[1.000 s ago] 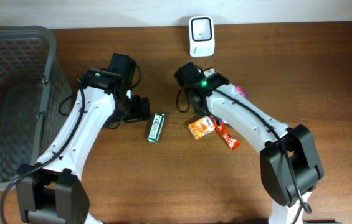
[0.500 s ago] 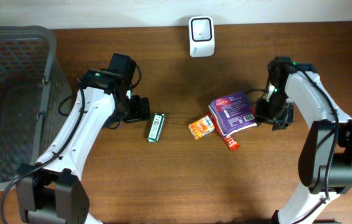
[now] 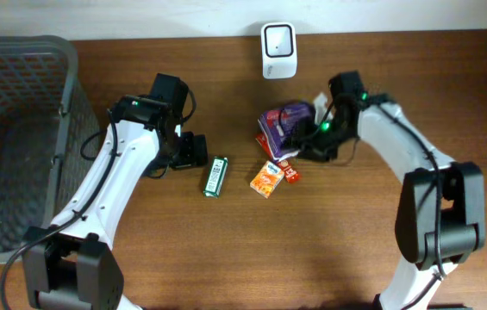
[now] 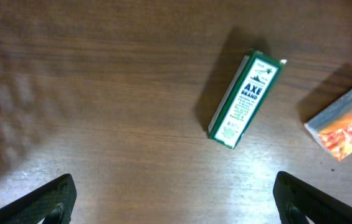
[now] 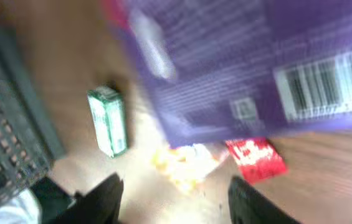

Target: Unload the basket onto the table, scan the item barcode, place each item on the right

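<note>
At the far left the wire basket sits as it did, and my left end effector has not stirred. It hangs wide open over the bench just left of the green Axe Brand box, holding nothing.

The change is all right of centre. The orange packet and the small red sachet have been nudged leftward and now lie touching. The purple packet, which lay flat toward the right half a second ago, has come up and left with my right end effector. It now stands tilted in the upper middle of the overhead view, just below the white barcode scanner.

My right wrist view is blurred but shows the packet's barcode large at the upper right, so that face looks toward my wrist. My right jaws stand at a middling gap — whether they actually pinch the packet I cannot tell.

I judge the packet has been brought near the scanner, and the barcode still needs turning toward it.
</note>
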`<state>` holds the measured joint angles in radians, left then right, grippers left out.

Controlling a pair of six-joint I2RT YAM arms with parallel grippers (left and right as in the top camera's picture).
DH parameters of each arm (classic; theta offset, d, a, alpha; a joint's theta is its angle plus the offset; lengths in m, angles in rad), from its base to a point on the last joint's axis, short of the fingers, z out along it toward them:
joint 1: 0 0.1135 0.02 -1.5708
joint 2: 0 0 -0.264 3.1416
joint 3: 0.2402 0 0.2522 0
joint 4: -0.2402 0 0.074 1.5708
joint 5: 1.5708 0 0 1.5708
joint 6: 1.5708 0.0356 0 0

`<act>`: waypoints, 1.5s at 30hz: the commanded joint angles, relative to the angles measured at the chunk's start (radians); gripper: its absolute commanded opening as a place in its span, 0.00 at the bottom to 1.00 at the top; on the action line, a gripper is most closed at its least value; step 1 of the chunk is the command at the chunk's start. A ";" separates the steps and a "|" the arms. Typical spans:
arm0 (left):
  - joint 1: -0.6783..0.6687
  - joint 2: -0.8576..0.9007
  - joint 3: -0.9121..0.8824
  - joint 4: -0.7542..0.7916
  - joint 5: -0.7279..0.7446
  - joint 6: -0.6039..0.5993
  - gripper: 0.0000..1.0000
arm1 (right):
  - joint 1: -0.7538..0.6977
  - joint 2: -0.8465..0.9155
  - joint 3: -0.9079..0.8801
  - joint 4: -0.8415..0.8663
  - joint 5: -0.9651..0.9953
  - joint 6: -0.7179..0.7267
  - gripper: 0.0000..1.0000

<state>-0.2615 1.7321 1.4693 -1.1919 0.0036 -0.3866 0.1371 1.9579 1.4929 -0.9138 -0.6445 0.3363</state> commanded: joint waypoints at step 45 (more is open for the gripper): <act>-0.001 0.003 -0.003 0.071 0.032 -0.009 0.99 | -0.053 0.344 0.357 -0.131 0.038 -0.385 0.21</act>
<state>-0.2615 1.7325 1.4693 -1.1526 0.0078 -0.3866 0.0341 2.2978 1.8526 -1.0340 -0.4644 -0.0040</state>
